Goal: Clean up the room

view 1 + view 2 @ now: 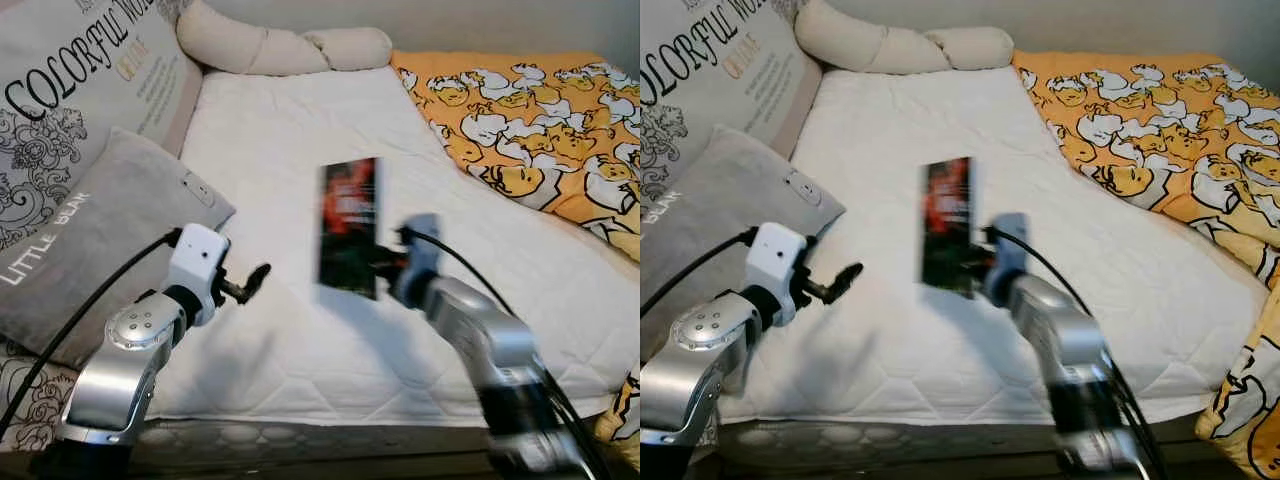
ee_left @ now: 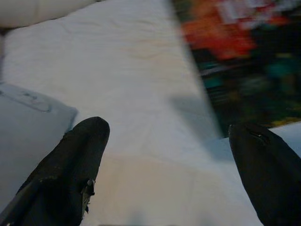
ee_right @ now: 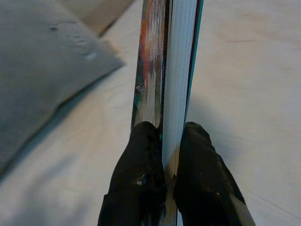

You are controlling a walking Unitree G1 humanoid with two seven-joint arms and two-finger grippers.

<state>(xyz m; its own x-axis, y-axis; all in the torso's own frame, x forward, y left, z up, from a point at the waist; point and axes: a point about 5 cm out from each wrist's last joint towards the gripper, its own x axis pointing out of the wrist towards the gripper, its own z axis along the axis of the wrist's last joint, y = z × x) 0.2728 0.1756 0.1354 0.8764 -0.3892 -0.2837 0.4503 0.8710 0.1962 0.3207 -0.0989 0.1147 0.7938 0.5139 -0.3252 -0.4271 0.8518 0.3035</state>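
Carrying the book upright above the middle of the white mattress, the right gripper pinches its right edge tight between both fingers. Keeping it level and moving slowly should stop the pages slipping. Its cover is dark with red-orange splashes, its page block white, blurred in the head views. The left gripper hovers spread wide, holding nothing, near the grey pillow.

Right end effector: two black fingers pinched on side edge of book. Book upright, seen edge-on; dark, colourful cover on one side, pale page block beside it, teal edge. White quilted bed beneath book. Grey pillow on bed, near book's cover side.
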